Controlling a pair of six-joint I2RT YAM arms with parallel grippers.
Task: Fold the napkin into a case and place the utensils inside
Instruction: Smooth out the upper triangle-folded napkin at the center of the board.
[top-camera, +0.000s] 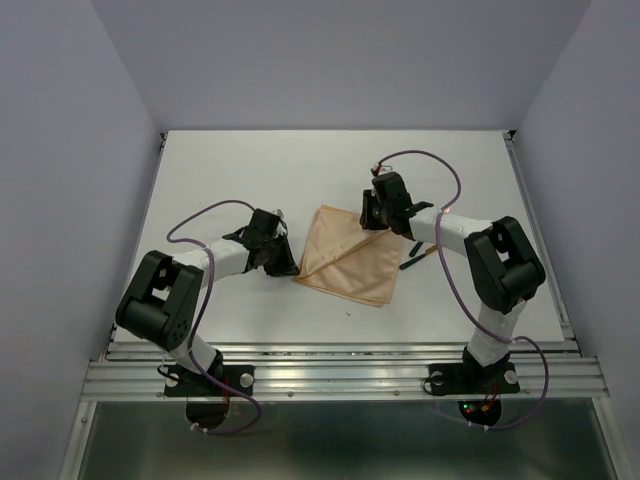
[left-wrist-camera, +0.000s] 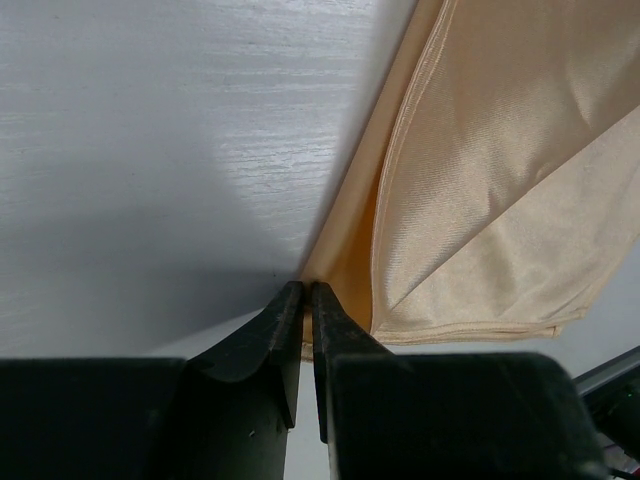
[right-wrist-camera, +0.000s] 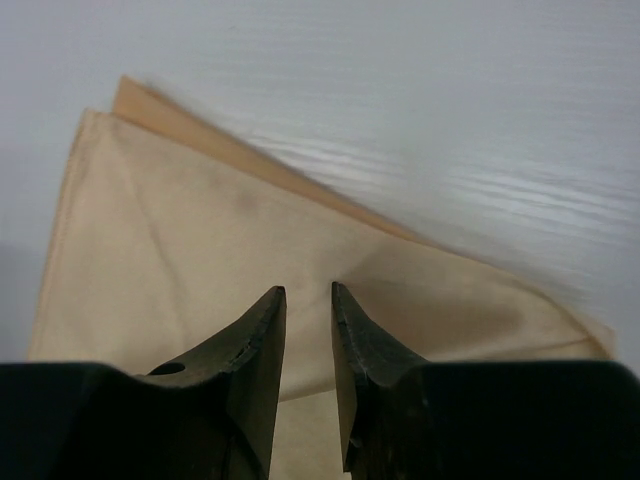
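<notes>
My view: napkin (top-camera: 348, 262) looks thin, limp, prob. slippery; best pinched at corners. L gripper (left-wrist-camera: 305, 292) is clenched on one corner; R gripper (right-wrist-camera: 308, 295) is slightly parted over it, empty.

Cloth napkin (left-wrist-camera: 480, 200) just beyond the left jaws, thin, smooth weave with satin sheen, stitched hem, right gripper (right-wrist-camera: 308, 290) fingers (right-wrist-camera: 245, 390) matt black moulded plastic, faintly marked, table (left-wrist-camera: 150, 150) ahead of both jaws, white, matt, fine linear grain

I can read no text, label, brand, number or sign in any of my views.
</notes>
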